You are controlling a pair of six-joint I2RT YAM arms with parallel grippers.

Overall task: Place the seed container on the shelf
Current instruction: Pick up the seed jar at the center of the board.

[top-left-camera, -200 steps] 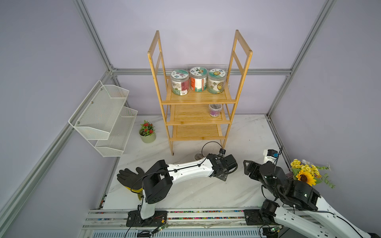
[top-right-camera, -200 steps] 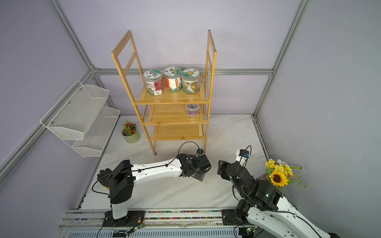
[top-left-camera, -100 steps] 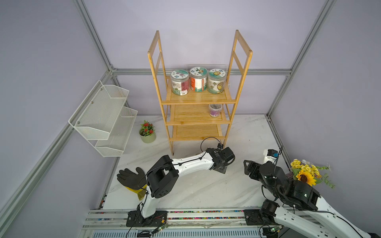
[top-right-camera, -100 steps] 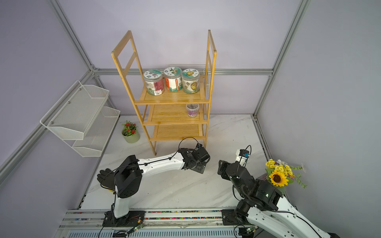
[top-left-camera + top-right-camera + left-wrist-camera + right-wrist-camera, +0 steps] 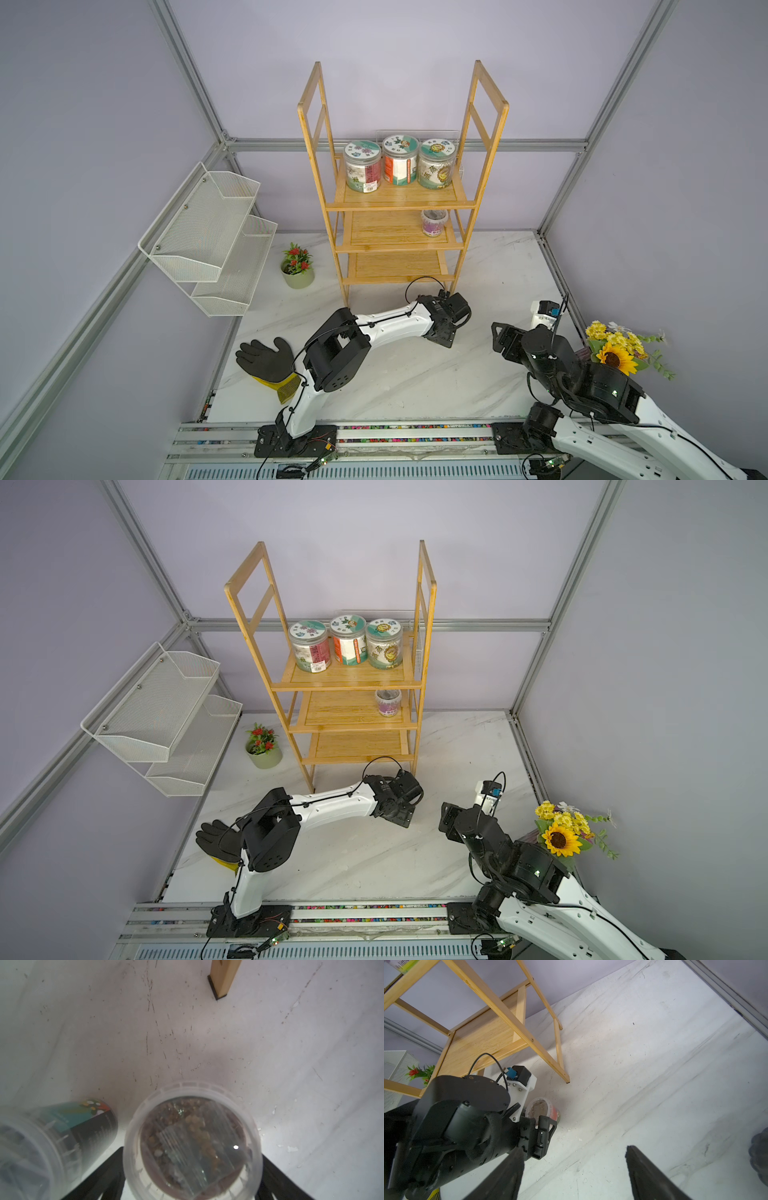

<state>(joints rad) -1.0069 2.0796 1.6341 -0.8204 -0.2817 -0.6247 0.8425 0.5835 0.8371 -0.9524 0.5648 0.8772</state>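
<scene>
Left tool [image 5: 192, 1153] shifted, clear-lidded seed container [image 5: 191, 1126], brown seeds

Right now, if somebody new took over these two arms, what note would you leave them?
Left gripper: jaws either side of the seed container; whether they grip it, I cannot tell.
Right gripper: open, empty, apart from it.
Seed container: upright on the table, near a front leg of the shelf, with a second tub beside it.
Done: left gripper lined up on the container.
Left: grip, lift, set it on a shelf tier.
</scene>
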